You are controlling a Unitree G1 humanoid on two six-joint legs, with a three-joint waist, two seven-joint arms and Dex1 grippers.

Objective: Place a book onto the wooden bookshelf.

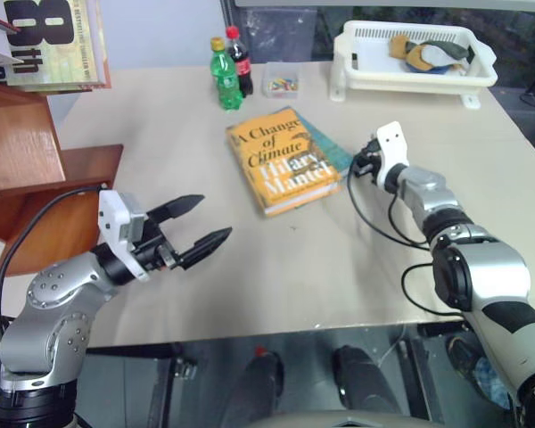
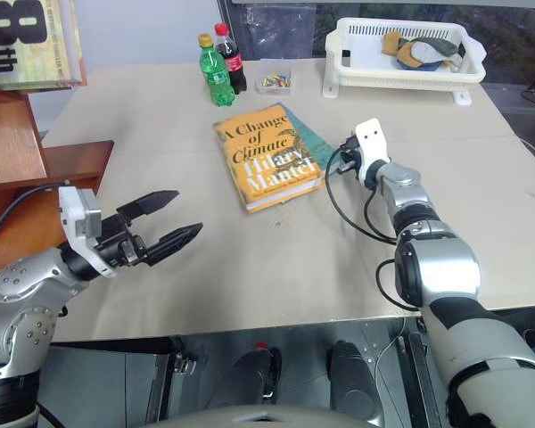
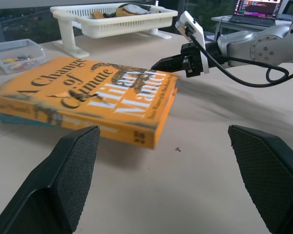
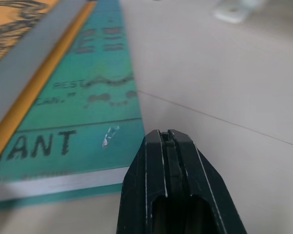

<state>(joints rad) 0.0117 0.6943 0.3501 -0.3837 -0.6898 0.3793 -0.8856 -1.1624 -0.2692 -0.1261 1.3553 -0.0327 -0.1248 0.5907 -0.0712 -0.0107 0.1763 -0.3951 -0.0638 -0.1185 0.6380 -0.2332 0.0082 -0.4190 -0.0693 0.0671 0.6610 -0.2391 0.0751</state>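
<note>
The orange-yellow book (image 1: 281, 160), titled "A Change of Climate", lies flat mid-table on top of a teal-green book (image 1: 332, 148). My right gripper (image 1: 355, 167) is shut and empty, its tip just off the stack's right edge; the right wrist view has the shut fingers (image 4: 167, 161) at the teal book's (image 4: 88, 117) corner. My left gripper (image 1: 216, 217) hovers open and empty over the near left of the table, pointing toward the book (image 3: 93, 97) a short way ahead. The wooden bookshelf (image 1: 36, 178), reddish-brown stepped boards, stands at the table's left edge.
Pale books with big black letters (image 1: 49, 40) lean on the shelf's upper step. A green bottle (image 1: 226, 82), a cola bottle (image 1: 242, 62) and a small clear box (image 1: 280, 82) stand behind the book. A white basket (image 1: 410, 53) sits at the back right.
</note>
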